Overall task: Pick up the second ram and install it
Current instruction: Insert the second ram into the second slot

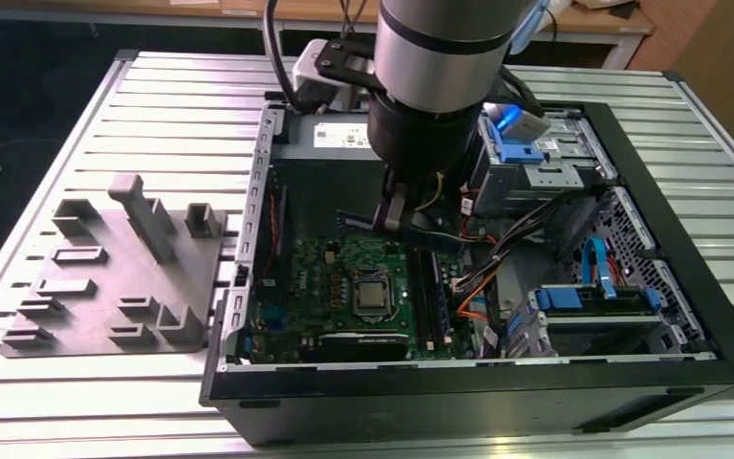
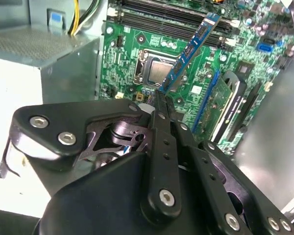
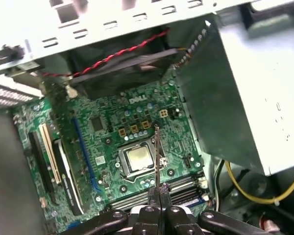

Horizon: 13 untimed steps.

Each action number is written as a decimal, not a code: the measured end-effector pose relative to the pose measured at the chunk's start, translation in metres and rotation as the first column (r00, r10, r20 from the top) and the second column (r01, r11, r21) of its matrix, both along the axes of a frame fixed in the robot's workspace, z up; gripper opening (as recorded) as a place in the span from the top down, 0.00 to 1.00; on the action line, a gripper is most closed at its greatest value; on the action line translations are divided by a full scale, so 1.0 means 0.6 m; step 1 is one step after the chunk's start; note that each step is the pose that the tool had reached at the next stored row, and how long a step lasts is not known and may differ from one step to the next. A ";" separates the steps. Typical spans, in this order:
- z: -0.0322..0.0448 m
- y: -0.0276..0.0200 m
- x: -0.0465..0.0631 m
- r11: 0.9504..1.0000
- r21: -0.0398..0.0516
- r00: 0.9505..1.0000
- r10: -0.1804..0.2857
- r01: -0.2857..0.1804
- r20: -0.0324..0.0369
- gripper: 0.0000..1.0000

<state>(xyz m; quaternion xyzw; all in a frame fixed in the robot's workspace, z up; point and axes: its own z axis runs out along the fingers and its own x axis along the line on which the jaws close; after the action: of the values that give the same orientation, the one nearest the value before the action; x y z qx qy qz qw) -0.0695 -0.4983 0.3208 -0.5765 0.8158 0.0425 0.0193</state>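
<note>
The claw (image 2: 160, 100) is clamped shut on the second ram (image 2: 191, 49), which juts tilted from its fingertips over the green motherboard (image 2: 132, 63), by the processor socket (image 2: 159, 69). In the first wrist view the stick shows edge-on. In the exterior view the arm (image 1: 438, 86) reaches into the open computer case (image 1: 692, 316) on the bench (image 1: 150, 105); a grey holder block (image 1: 112, 277) lies beside the case, on the exterior view's left.

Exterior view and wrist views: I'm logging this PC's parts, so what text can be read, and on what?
On the power supply label: print too small to read.
On the motherboard: a white logo, left unquoted; tiny markings too small.
On the second ram: nothing readable.
</note>
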 end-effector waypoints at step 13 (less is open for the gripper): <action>-0.006 0.0000 0.000 0.972 0.000 0.972 -0.234 0.234 0.000 0.92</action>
<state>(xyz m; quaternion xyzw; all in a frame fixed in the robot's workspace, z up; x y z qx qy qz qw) -0.0695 -0.4983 0.3175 -0.4765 0.8779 0.0399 0.0242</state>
